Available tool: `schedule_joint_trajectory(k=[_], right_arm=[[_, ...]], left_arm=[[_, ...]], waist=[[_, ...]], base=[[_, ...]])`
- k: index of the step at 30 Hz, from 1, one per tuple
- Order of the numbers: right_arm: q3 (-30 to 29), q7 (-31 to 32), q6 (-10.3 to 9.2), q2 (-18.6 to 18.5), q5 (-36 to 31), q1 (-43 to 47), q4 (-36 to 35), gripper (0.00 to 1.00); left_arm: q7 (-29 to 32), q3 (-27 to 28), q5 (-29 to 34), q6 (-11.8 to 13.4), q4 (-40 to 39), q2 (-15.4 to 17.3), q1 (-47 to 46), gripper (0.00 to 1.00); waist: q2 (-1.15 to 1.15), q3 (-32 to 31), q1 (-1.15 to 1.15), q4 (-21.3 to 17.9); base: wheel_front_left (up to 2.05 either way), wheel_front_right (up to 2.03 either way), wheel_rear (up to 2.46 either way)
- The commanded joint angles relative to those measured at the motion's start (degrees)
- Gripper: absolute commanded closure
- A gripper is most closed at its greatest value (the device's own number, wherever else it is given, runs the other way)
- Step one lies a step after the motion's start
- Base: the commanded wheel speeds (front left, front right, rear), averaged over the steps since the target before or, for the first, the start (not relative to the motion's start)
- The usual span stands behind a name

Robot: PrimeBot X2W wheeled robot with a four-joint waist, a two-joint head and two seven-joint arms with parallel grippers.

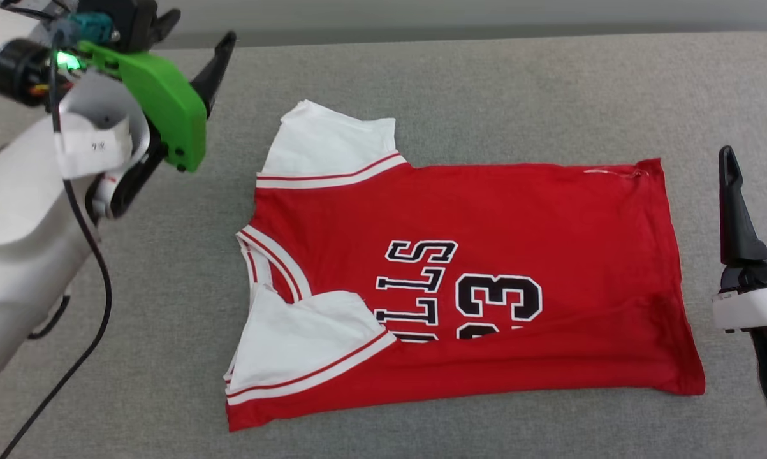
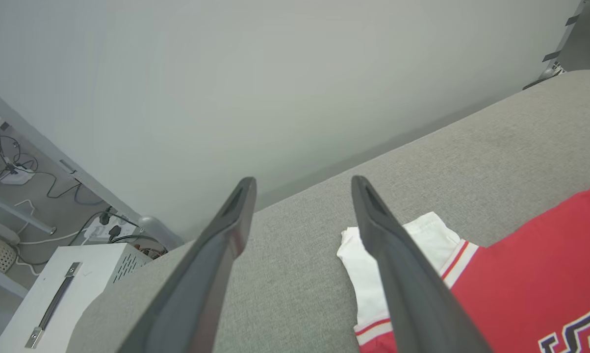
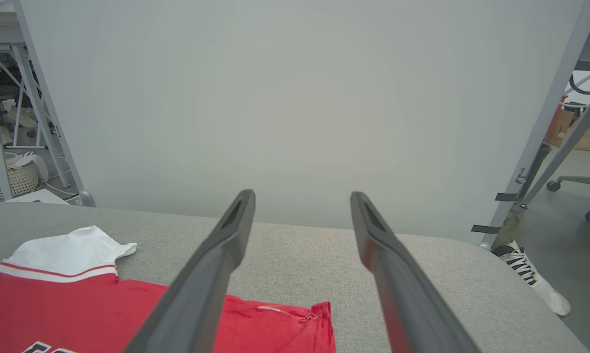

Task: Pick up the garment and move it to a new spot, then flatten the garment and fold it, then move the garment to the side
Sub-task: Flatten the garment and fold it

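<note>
Your grey padded table [image 1: 485, 83] carries the shirt [image 1: 485, 210], which lies flat near its middle with the collar towards your left arm and the hem towards your right. The shirt's near long edge is folded up over the lower part of the black lettering. One white sleeve lies on top at the near collar corner, and the other is spread out on the far side. Your left gripper [image 2: 303, 181] hangs off the shirt's collar end, fingers spread and empty. Your right gripper [image 3: 302, 193] stands just off the hem end, also spread and empty. Beyond the hem end, a white striped shoe [image 3: 530, 274] sits on the floor.
</note>
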Motion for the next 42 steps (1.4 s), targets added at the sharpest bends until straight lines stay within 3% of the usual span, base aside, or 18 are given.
schedule_joint_trajectory(k=[1,6,12,19,30,31,32,39,42], right_arm=[[0.29,-1.57,-0.04,0.68,-1.02,-1.07,-1.13,0.0],[1.74,-3.81,-0.04,2.51,-2.67,-1.81,-2.2,0.0],[3.27,-5.06,-0.04,3.17,-2.84,-3.9,-1.61,0.0],[4.41,-5.53,-0.04,2.92,-2.26,-6.6,-0.76,0.0],[5.66,-6.58,-0.04,3.02,-1.81,-8.2,1.48,0.0],[5.66,-6.64,-0.04,3.0,-1.78,-8.25,1.67,0.0],[5.63,-6.7,-0.04,2.96,-1.72,-8.3,1.92,0.0],[4.63,-6.3,-0.04,1.39,-1.4,-9.04,3.54,0.0],[3.96,-3.47,-0.04,-2.42,-0.58,-10.78,4.51,0.0]], left_arm=[[0.58,-0.18,1.29,-0.76,1.24,-0.92,-2.99,0.0],[4.0,-0.18,1.31,-4.3,7.34,-4.23,-10.85,0.0],[17.86,-2.58,-2.75,-7.71,14.98,-7.28,-17.53,0.0],[34.57,-6.56,-7.21,-8.46,19.71,-8.48,-22.21,0.0],[45.54,-12.73,-9.13,-8.5,21.74,-6.11,-20.23,0.0],[45.8,-13.0,-9.23,-8.5,21.53,-5.92,-19.95,0.54],[45.79,-13.23,-9.34,-8.5,21.27,-5.68,-19.63,1.0],[39.92,-13.27,-9.67,-8.51,19.68,-5.64,-19.08,1.0],[32.7,-13.19,-9.78,-8.51,16.91,-5.84,-17.95,1.0]], waist=[[0.21,4.67,0.0,-3.13],[0.21,9.2,0.0,-5.02],[0.21,13.94,0.0,-7.23],[0.21,18.41,0.0,-9.47],[0.21,20.54,0.0,-11.17],[0.21,20.46,0.0,-11.17],[0.21,20.27,0.0,-11.11],[0.21,16.97,0.0,-9.05],[0.21,12.71,0.0,-6.63]], base=[[0.0,0.0,0.0],[0.0,0.0,0.0],[0.0,0.0,0.0],[0.0,0.0,0.0],[0.0,0.0,0.0],[0.0,0.0,0.0],[0.0,0.0,0.0],[0.0,0.0,0.0],[0.0,0.0,0.0]])
